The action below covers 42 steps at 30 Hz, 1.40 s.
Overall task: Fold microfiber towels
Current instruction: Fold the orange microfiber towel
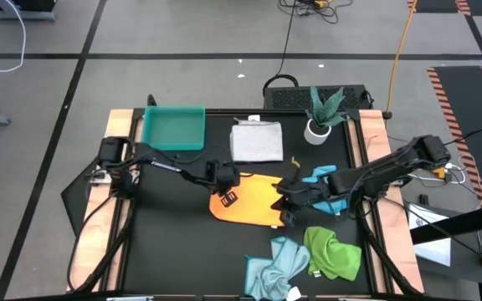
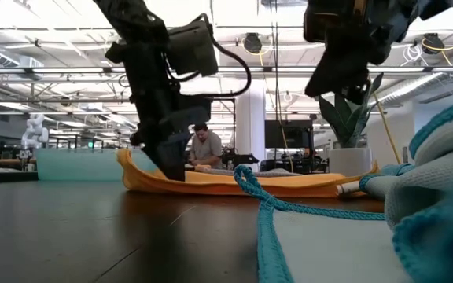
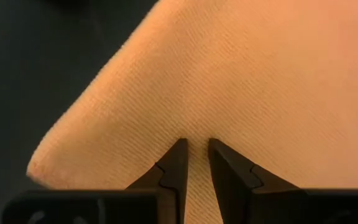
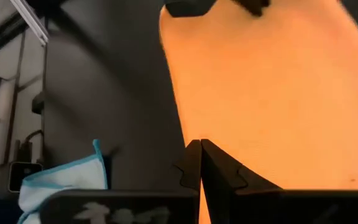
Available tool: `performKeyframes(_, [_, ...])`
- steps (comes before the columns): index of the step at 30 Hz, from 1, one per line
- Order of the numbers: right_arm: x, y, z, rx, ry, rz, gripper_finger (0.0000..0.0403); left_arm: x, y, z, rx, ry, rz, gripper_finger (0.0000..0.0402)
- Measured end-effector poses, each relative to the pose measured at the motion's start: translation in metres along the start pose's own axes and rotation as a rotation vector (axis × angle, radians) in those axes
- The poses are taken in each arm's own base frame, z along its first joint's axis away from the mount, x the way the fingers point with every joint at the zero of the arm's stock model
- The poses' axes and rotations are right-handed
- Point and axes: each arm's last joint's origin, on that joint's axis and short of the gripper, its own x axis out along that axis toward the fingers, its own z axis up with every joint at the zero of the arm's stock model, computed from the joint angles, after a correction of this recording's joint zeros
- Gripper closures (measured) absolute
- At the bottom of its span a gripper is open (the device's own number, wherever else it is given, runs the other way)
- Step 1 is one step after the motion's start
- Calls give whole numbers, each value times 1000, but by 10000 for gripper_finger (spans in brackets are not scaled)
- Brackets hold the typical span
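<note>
The yellow-orange towel (image 1: 253, 205) lies flat on the black table at its middle. My left gripper (image 1: 228, 196) stands on the towel's left part, close to a rounded corner (image 3: 42, 168), and is slightly open. My right gripper (image 1: 289, 205) hangs shut above the towel's right edge, clear of it (image 2: 344, 86). A white-grey towel (image 1: 256, 140) lies folded at the far middle. The bright blue towel (image 1: 323, 177) is under the right arm. The green towel (image 1: 335, 252) and the pale blue towel (image 1: 273, 269) lie crumpled at the near right. My left gripper has its two slightly parted fingertips on the yellow-orange towel, with no cloth pinched between them, a little in from the left corner. The fingers come from above, pointing steeply down. The towel lies on the table, its left end curled up a little (image 2: 126, 161).
A teal tray (image 1: 172, 127) stands at the far left. A potted plant (image 1: 320, 117) stands at the far right. Bare black table lies to the near left. In the low view a person sits in the room beyond the table.
</note>
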Motion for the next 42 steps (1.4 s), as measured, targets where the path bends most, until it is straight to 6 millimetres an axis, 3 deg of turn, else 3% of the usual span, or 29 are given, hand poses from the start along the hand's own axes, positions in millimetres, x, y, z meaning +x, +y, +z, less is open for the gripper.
performKeyframes(6, [-11,-8,-6,18,-17,-14,403,0,-10,-14,-4,53,36,335])
performKeyframes(12, [-10,-16,-12,23,-4,-37,403,-4,-18,-24,-48,77,43,335])
performKeyframes(21, [-8,-38,-5,63,54,-66,397,-29,-12,-16,-93,-18,39,334])
performKeyframes(28, [-11,-75,8,113,97,-165,330,-49,3,-7,-108,-68,50,334])
performKeyframes(34, [-15,-101,20,161,130,-107,263,-57,22,-2,-169,-16,42,334])
performKeyframes(42, [-2,-133,7,256,181,-4,241,-57,28,2,-190,2,16,334])
